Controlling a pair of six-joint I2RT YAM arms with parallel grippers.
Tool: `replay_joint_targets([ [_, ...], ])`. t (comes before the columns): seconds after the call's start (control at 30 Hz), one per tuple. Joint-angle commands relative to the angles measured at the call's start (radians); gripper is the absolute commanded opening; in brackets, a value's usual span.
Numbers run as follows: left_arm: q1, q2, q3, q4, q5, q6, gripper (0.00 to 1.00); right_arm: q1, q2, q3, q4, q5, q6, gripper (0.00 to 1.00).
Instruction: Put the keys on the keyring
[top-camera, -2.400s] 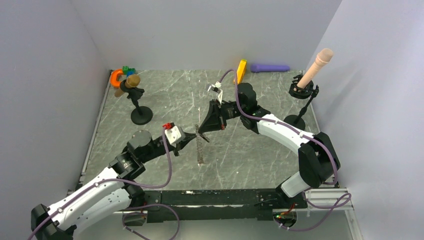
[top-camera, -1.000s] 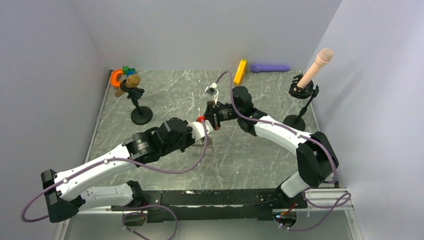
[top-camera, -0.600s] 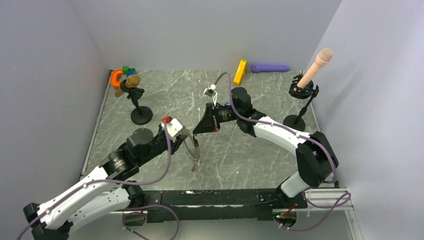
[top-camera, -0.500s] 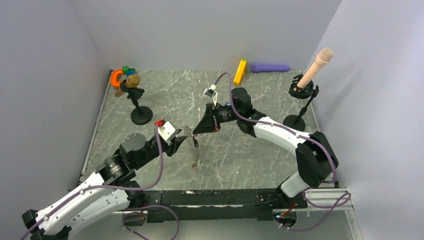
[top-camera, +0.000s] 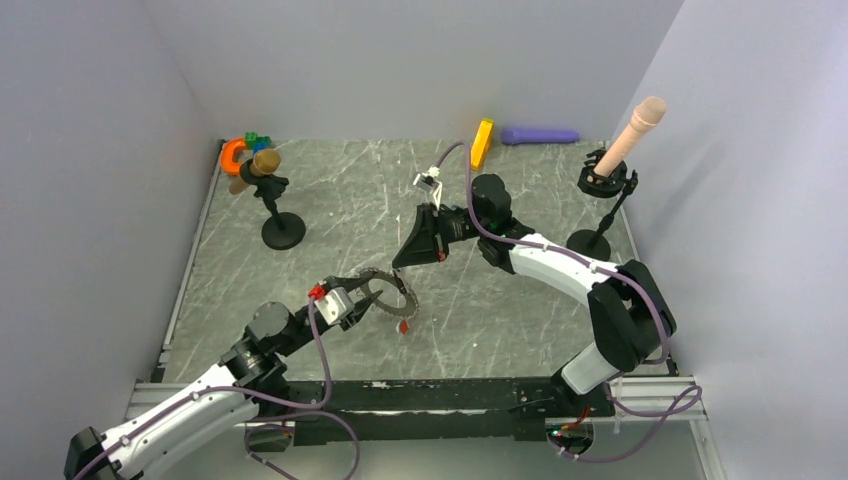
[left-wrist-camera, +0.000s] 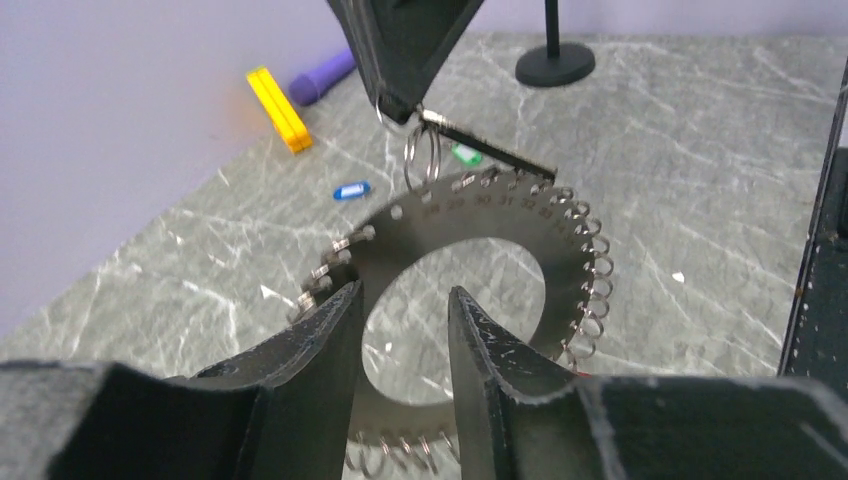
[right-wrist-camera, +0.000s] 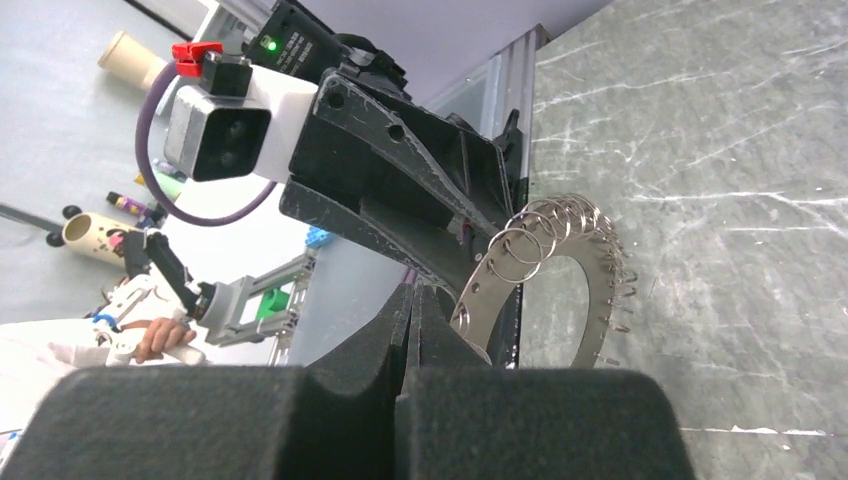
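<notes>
Jaws of the right gripper (top-camera: 400, 262) are pressed fully together, and in the left wrist view their tip pinches one small wire split ring at the top edge of the keyring (left-wrist-camera: 480, 215), a flat grey metal ring-shaped plate with numbered holes and many little wire rings threaded round its rim. The keyring stands tilted above the grey marbled table (top-camera: 520, 320), near the middle of the workspace and just below the right gripper's tip. The left gripper (top-camera: 372, 293) reaches in from the near side with its jaws partly open. One black finger (left-wrist-camera: 330, 340) overlaps the plate's left rim and the other sits before its central hole, but whether either touches the metal cannot be told. A tiny red oblong key (top-camera: 403, 326) sits right at the keyring's lower edge; whether it hangs from a ring or lies on the table is unclear. A tiny blue oblong key (left-wrist-camera: 350, 190) and a tiny green oblong key (left-wrist-camera: 465, 153) lie flat on the table beyond the plate, apart from each other. Farther back, a long yellow block (top-camera: 483, 142) lies beside a purple cylinder (top-camera: 540, 135) by the rear wall.
</notes>
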Motion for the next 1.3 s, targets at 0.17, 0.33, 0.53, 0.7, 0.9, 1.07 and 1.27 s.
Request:
replay_joint_targets([
  [0.17, 0.015, 0.139, -0.027, 0.465, 0.134, -0.057, 0.37, -0.006, 0.033, -0.008, 0.231, -0.107, 0.104, 0.0],
  [0.33, 0.015, 0.182, -0.012, 0.481, 0.16, -0.078, 0.33, -0.007, 0.033, -0.007, 0.237, -0.109, 0.108, 0.0],
  [0.53, 0.016, 0.172, -0.01, 0.452, 0.16, -0.078, 0.28, -0.006, 0.031, -0.007, 0.239, -0.11, 0.112, 0.0],
  [0.7, 0.018, 0.183, -0.007, 0.452, 0.17, -0.084, 0.23, -0.006, 0.031, -0.009, 0.243, -0.11, 0.114, 0.0],
  [0.9, 0.02, 0.192, 0.006, 0.434, 0.182, -0.085, 0.12, -0.006, 0.033, -0.006, 0.23, -0.109, 0.105, 0.0],
  [1.07, 0.021, 0.175, 0.057, 0.321, 0.167, -0.063, 0.0, -0.006, 0.035, 0.003, 0.18, -0.105, 0.065, 0.0],
  [1.27, 0.022, 0.209, 0.247, -0.02, 0.163, 0.003, 0.0, -0.004, 0.032, 0.018, 0.108, -0.09, 0.016, 0.0],
])
